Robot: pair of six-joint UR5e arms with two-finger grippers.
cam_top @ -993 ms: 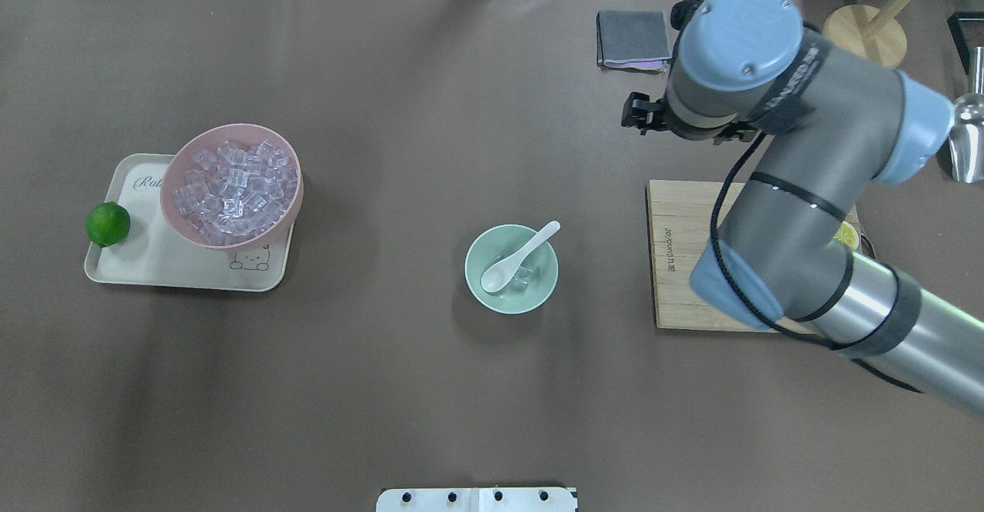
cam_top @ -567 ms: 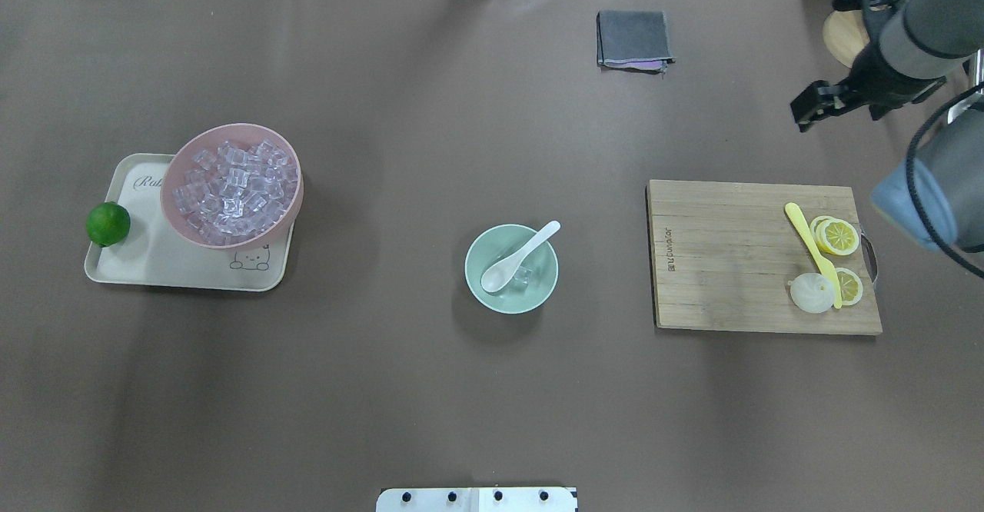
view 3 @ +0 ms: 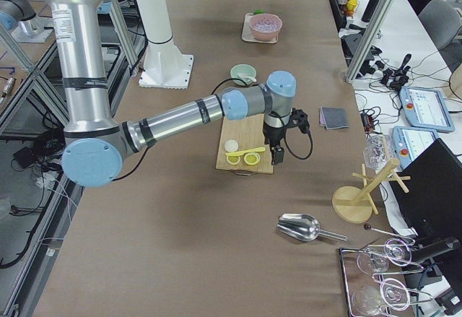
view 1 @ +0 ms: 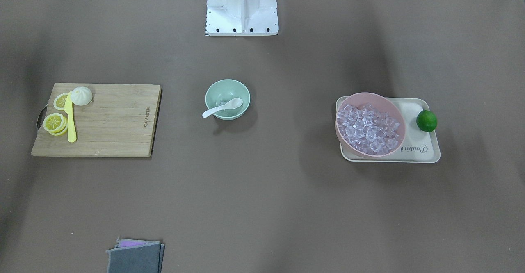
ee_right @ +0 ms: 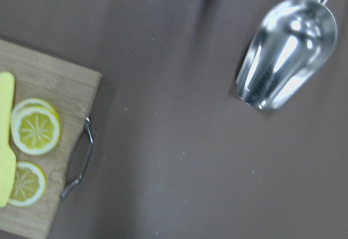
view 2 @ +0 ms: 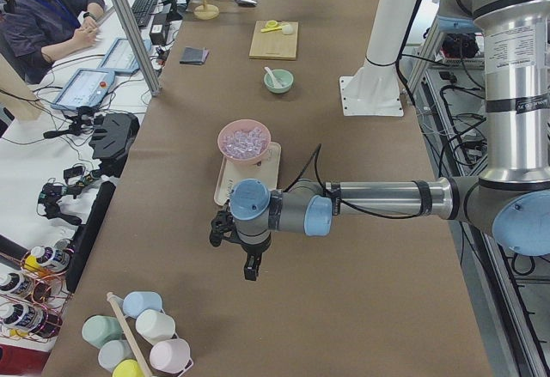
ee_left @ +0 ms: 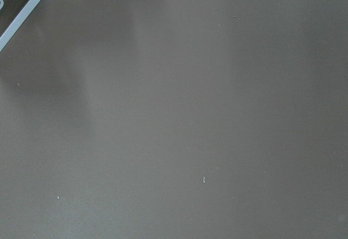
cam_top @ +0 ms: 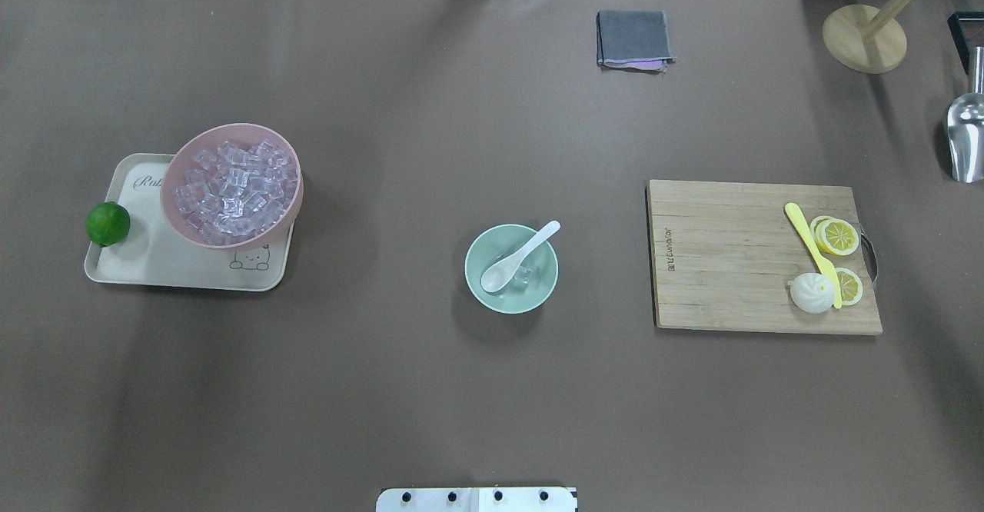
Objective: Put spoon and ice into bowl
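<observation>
The mint-green bowl (cam_top: 538,293) stands at mid-table. The white spoon (cam_top: 520,256) lies in it, scoop down inside, handle resting over the rim. A few clear ice cubes (cam_top: 525,276) lie in the bowl beside the scoop. The front-facing view shows the same bowl (view 1: 236,87), spoon (view 1: 221,108) and ice (view 1: 223,102). My left gripper (view 2: 249,270) hangs over bare table past the tray. My right gripper (view 3: 276,154) hangs by the cutting board's edge. Each shows only in a side view, so I cannot tell whether it is open or shut.
A pink bowl (cam_top: 231,244) full of ice sits on a cream tray (cam_top: 154,266) with a lime (cam_top: 108,224) at the left. A cutting board (cam_top: 723,266) with a yellow knife (cam_top: 811,251) and lemon slices (cam_top: 836,236) lies right. A metal scoop (cam_top: 965,139) and grey cloth (cam_top: 633,38) lie farther off.
My right arm has swung away to the right and out of the overhead view, uncovering the cutting board. The bowl, spoon and ice have not moved.
</observation>
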